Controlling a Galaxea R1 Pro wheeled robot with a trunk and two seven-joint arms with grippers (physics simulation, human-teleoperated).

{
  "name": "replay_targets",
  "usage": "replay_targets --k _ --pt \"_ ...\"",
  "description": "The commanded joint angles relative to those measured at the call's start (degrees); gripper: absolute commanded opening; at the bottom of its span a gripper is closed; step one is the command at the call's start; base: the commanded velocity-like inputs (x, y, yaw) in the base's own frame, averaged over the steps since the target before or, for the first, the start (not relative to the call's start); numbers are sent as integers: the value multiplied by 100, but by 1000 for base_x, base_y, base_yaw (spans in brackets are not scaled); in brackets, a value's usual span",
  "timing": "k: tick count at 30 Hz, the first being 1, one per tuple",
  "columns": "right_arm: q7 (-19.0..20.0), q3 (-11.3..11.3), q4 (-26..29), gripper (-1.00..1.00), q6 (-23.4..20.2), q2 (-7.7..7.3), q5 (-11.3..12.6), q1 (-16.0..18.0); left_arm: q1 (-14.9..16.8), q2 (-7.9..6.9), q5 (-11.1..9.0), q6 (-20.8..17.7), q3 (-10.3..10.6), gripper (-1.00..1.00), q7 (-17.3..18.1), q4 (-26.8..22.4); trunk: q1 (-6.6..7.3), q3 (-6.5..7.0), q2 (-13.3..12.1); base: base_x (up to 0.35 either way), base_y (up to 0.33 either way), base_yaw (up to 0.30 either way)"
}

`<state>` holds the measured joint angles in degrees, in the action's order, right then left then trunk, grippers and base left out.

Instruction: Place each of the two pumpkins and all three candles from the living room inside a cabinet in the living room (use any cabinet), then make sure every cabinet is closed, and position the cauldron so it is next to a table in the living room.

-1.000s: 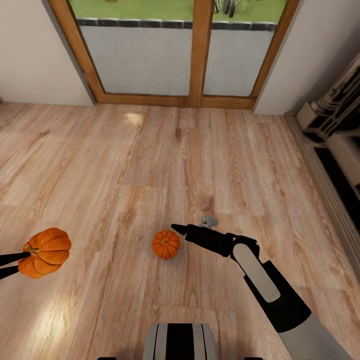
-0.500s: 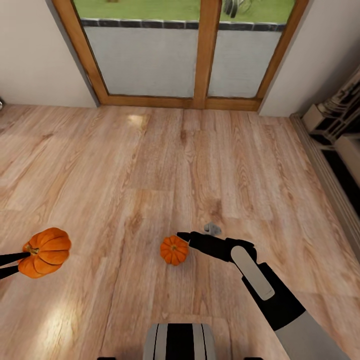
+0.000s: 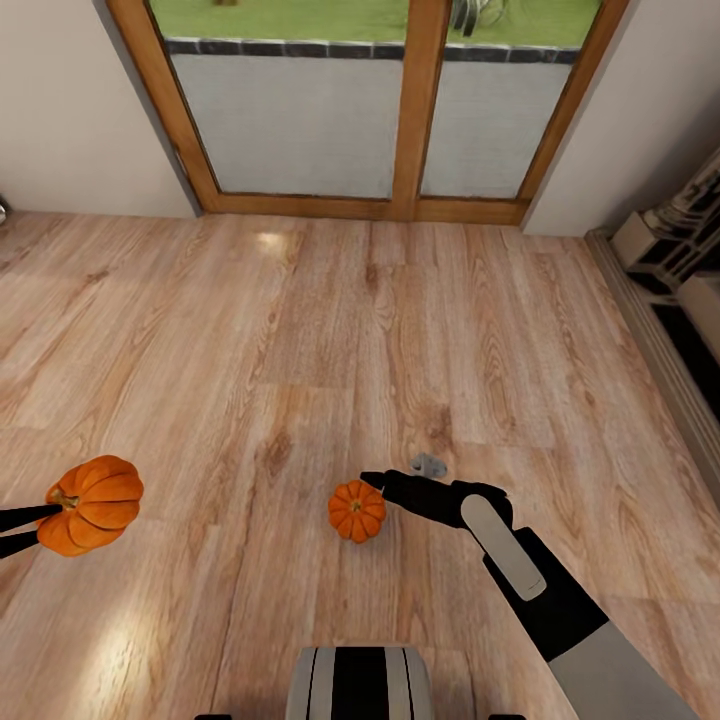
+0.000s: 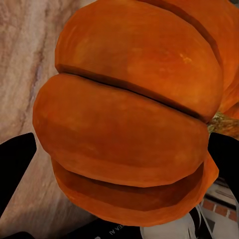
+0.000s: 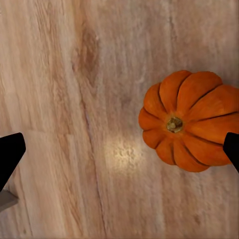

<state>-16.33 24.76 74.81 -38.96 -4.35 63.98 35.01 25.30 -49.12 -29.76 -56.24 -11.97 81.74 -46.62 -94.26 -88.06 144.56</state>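
Observation:
A bright-orange pumpkin (image 3: 90, 505) hangs above the floor at the far left, with my left gripper (image 3: 22, 530) shut on it. Close up in the left wrist view, this pumpkin (image 4: 129, 124) sits between the two black fingers (image 4: 15, 164). The other pumpkin (image 3: 357, 510) rests on the wooden floor in front of my base. My right gripper (image 3: 372, 480) hovers open just above its far right side. In the right wrist view this pumpkin (image 5: 191, 122) lies stem up near one fingertip (image 5: 231, 149), off centre in the open gap of the right gripper (image 5: 119, 152). Candles, cabinet, cauldron and table are out of view.
A wood-framed glass door (image 3: 405, 110) closes off the far wall. A dark shelf unit (image 3: 680, 260) stands along the right wall. A small grey object (image 3: 430, 465) lies on the floor beside the right gripper. My base (image 3: 360, 685) shows at the bottom edge.
The whole view has shifted a little, so the door and floor pumpkin sit further right and lower. The right gripper has stayed over the floor pumpkin. The left gripper still holds its pumpkin.

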Motion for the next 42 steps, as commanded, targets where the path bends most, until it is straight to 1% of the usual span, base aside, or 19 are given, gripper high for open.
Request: replay_targets --k 1,6,16,17,20,22,27,29,31,33,35,38,42 --pt "-52 11 3 100 5 -6 73 5 2 3 -12 -54 1 -100 2 -3 1 -4 2 3 2 0" --pt "53 23 101 100 19 -16 89 6 2 8 -12 -54 2 -100 0 2 1 -4 2 1 1 0" --pt "68 17 113 100 2 -22 103 6 2 8 -12 -54 2 -100 0 -1 1 -4 2 0 0 0" --pt "68 17 113 100 2 -35 98 6 2 15 -12 -44 65 -100 -29 -9 1 -4 2 0 0 0" --pt "68 13 113 100 2 -50 105 6 2 72 -11 -38 155 -100 -43 -21 1 -4 2 0 0 0" --pt "69 18 113 100 3 -54 112 6 2 225 5 -33 218 -100 -60 -28 1 -4 2 0 0 0" --pt "74 18 113 100 3 -56 114 6 2 345 8 -28 297 -100 -81 -101 1 -4 2 0 0 0" --pt "75 19 117 100 5 -57 114 6 5 459 27 -28 354 -100 -110 -203 1 -4 2 0 0 0" --pt "76 20 120 100 6 -59 114 6 18 730 45 -33 424 -100 -308 -394 1 -4 2 0 0 0" --pt "77 20 121 100 4 -63 114 6 26 1016 43 -39 455 -100 -648 -601 1 -4 2 0 0 0" --pt "81 20 121 100 3 -60 114 6 21 1214 9 -43 461 -100 -941 -721 1 -4 2 0 0 0" --pt "84 20 120 100 3 -57 114 6 14 1319 -23 -44 438 -100 -1096 -774 1 -4 2 0 0 0" --pt "86 20 118 100 -3 -54 114 6 11 1360 -30 -45 427 -100 -1165 -774 1 -4 2 0 0 0"
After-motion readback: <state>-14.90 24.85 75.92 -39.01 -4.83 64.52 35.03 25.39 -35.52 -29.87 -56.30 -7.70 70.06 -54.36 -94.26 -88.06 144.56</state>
